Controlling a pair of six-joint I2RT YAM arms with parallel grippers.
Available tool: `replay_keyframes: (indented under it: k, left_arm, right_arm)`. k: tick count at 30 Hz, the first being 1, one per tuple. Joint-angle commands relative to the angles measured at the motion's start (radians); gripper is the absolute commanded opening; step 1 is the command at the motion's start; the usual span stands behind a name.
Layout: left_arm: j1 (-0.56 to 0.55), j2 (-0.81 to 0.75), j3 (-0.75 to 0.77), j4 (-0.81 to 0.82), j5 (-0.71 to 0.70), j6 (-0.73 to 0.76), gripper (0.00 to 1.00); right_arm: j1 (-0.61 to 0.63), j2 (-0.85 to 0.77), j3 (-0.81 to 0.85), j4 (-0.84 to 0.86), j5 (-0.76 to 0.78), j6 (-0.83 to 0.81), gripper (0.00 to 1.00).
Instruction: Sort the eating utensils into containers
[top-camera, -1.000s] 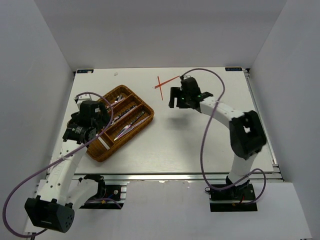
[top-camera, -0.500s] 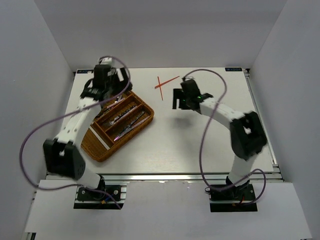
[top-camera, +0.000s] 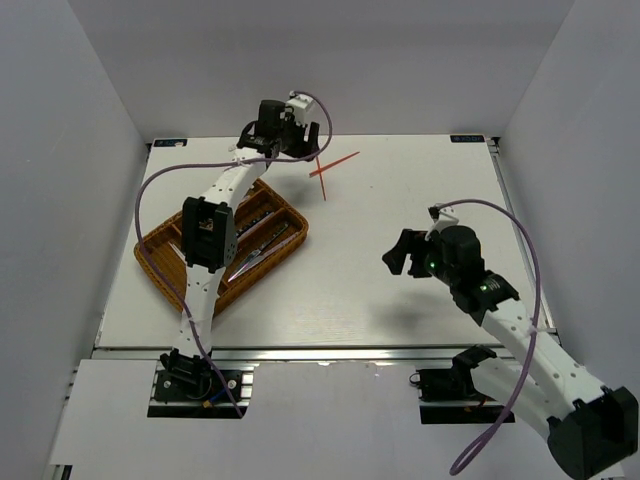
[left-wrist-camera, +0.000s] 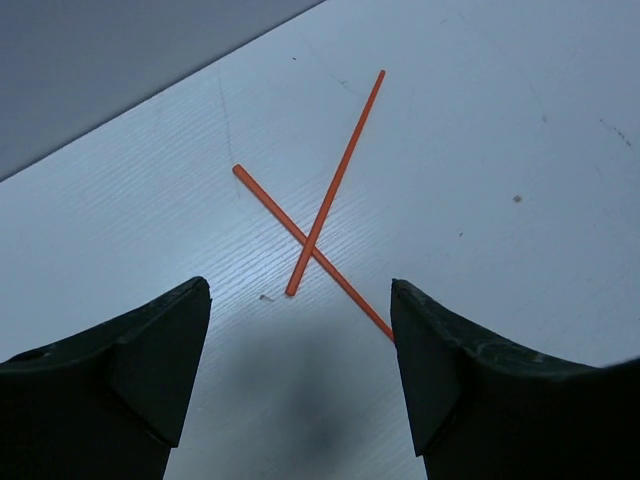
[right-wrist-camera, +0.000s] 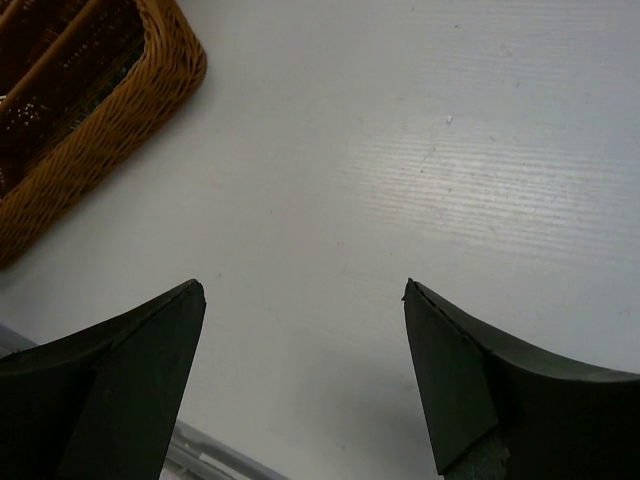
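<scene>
**Inspector:** Your left gripper (left-wrist-camera: 298, 292) hangs with its jaws spread wide and holding nothing, right above the two red chopsticks (left-wrist-camera: 316, 232). They lie crossed on the table (left-wrist-camera: 480, 150), outside the wicker tray (top-camera: 158, 268) and near its far end.

**Operator:** And the risk?

**Inspector:** The crossing. If you close on it, you will likely pinch both sticks askew or flick one away (they are thin and lie flat). Take one stick well clear of the cross.

**Operator:** The right side?

**Inspector:** Your right gripper (right-wrist-camera: 303, 292) is likewise wide and empty, over bare table. It is well apart from the sticks, so I judge a clash unlikely
</scene>
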Motion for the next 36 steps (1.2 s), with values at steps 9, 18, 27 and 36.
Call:
replay_keyframes:
  k: [9,18,27,36]
  left_arm:
    - [-0.018,0.128,0.027,0.109,0.146,0.112,0.57]
    - [-0.018,0.189,0.019,0.108,0.106,0.149,0.65]
    - [-0.016,0.226,0.010,0.096,0.119,0.167,0.58]
    - [-0.008,0.227,-0.005,0.141,0.148,0.147,0.52]
  right_arm:
    - [0.000,-0.103,-0.003,-0.072,-0.060,-0.032,0.84]
    - [-0.002,-0.108,-0.006,-0.070,-0.061,-0.023,0.84]
    - [0.000,-0.090,-0.015,-0.061,-0.066,-0.032,0.83]
    - [0.000,-0.059,-0.031,-0.033,-0.077,-0.032,0.83]
